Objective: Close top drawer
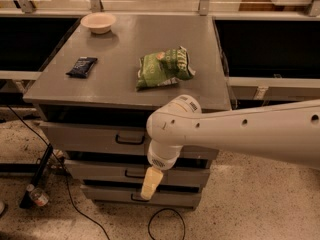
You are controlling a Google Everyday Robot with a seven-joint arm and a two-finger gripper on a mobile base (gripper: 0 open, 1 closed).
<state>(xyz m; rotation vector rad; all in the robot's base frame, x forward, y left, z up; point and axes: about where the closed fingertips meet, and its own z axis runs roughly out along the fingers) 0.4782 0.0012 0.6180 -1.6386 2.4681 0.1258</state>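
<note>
We see the top drawer point(95, 135) standing partly out of the grey cabinet point(145, 39), its dark handle point(130, 140) just left of our arm point(240, 134). Our gripper point(151, 183) hangs pointing down before the lower drawer fronts point(100, 170). On top lie a green bag point(164, 68), a dark packet point(81, 66) and a bowl point(98, 22).
</note>
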